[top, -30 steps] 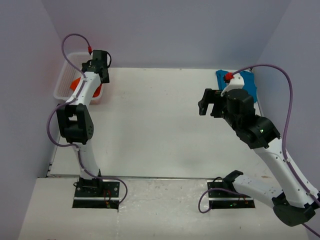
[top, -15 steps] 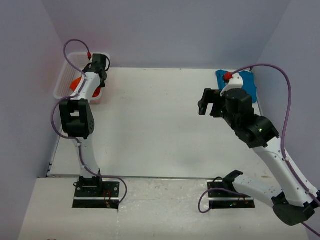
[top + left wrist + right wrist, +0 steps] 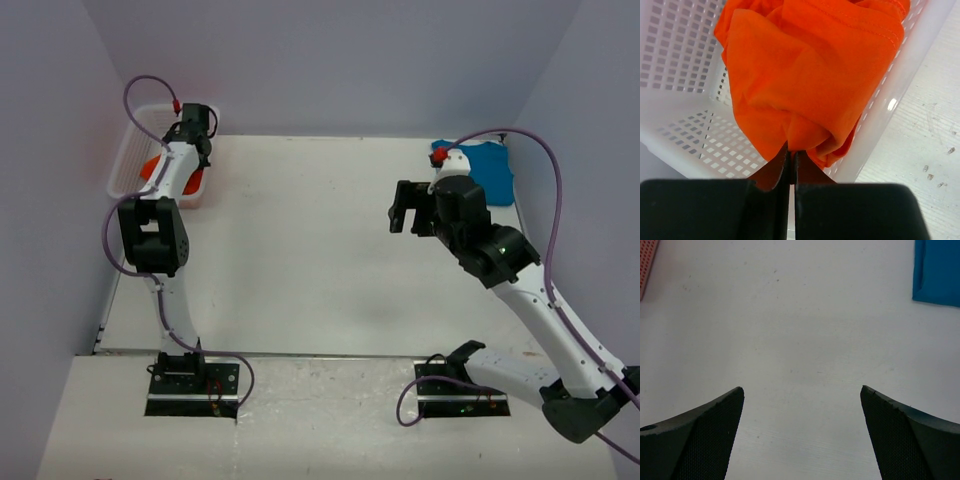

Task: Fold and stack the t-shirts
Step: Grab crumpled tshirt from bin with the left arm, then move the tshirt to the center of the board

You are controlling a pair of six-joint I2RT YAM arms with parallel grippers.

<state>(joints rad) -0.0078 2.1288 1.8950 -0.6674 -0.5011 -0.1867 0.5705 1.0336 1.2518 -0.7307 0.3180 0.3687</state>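
Where the white mesh basket (image 3: pixel 680 65) stands at the far left corner of the table (image 3: pixel 300 260), the left gripper (image 3: pixel 791 154) is seen reaching down into it. Its fingers are clenched together on a low fold of the orange-red t-shirt (image 3: pixel 810 75). That shirt is bunched and crumpled, and it is heaped inside the basket against the wall that faces the open table. Part of the basket's perforated floor and far wall is left uncovered beside it. The right gripper (image 3: pixel 801 388) is held above the table, to the right of its middle, with the fingers spread wide and released, and only bare tabletop is seen between them. The teal-blue t-shirt (image 3: pixel 490 168) is laid flat at the far right corner of the table, well apart from the right gripper. Only one corner of it is caught in the upper right of the right wrist view. The two shirts are kept well apart, at opposite far corners.
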